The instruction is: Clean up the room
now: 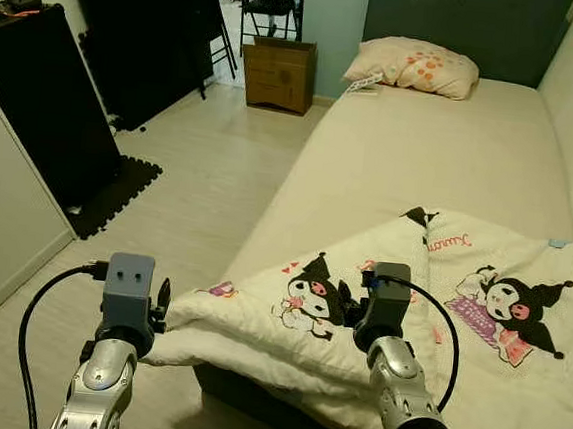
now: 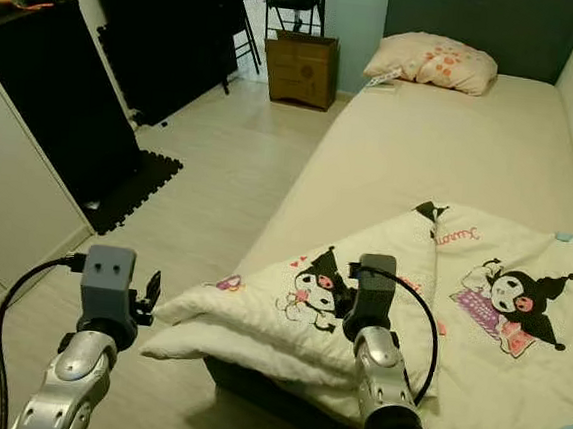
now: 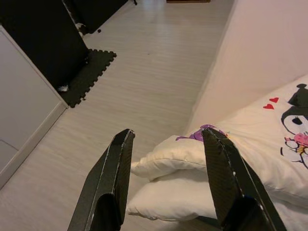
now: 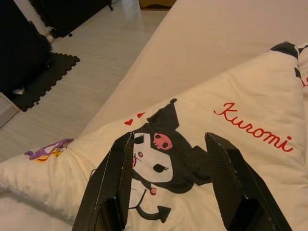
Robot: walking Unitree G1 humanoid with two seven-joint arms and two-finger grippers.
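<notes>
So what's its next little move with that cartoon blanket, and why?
Probably easing the left gripper forward to pinch the blanket's folded corner. Its jaws stand open with the corner just ahead, overhanging the bed edge; the right gripper hovers open above the print.

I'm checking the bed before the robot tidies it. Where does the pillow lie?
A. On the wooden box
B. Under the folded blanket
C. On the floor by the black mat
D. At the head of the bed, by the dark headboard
D: the pillow rests on the bed against the headboard.
</notes>
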